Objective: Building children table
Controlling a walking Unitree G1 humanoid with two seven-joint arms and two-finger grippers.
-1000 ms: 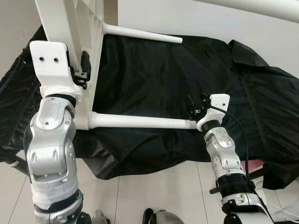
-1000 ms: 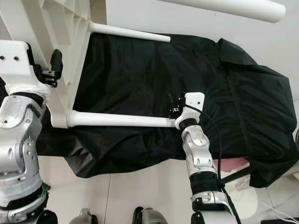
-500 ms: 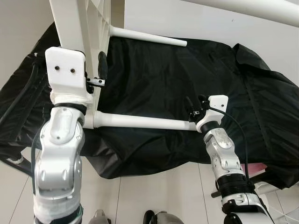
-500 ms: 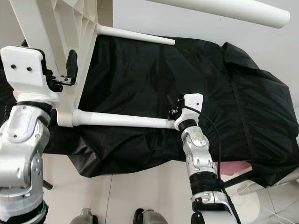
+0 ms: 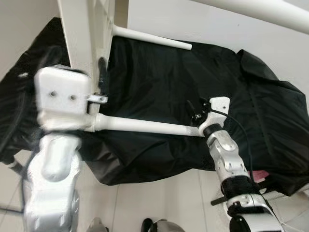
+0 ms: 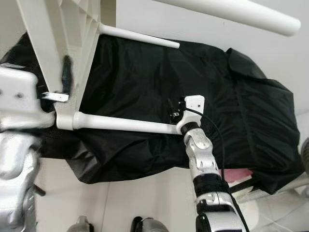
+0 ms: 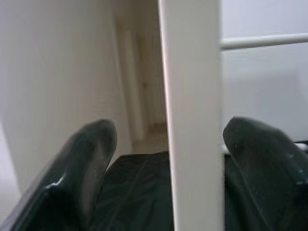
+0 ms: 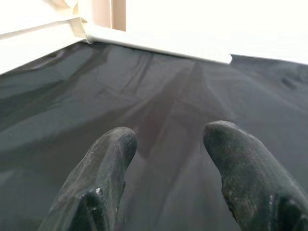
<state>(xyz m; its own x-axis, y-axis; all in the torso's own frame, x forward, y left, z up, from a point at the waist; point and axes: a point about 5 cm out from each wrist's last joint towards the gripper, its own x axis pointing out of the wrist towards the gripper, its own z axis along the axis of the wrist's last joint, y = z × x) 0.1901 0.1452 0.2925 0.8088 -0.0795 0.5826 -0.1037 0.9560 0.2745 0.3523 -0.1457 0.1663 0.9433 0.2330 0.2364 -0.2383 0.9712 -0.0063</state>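
The white children's table is standing tipped on its side at the upper left of the left eye frame, its ribbed underside facing right and its legs pointing toward the right. The near leg is running across the middle of the frame, just over the black cloth that is covering the work table; the far leg is sticking out along the top, and a third leg is crossing the upper right corner.

The left gripper is reaching up at the left of the frame, blurred, with its fingers spread apart on either side of the table's white edge, a gap showing on each side of it.

The right gripper is sitting right of centre, at the free end of the near leg; its fingers are parted with dark cloth showing between them, and whether they are touching the leg cannot be told
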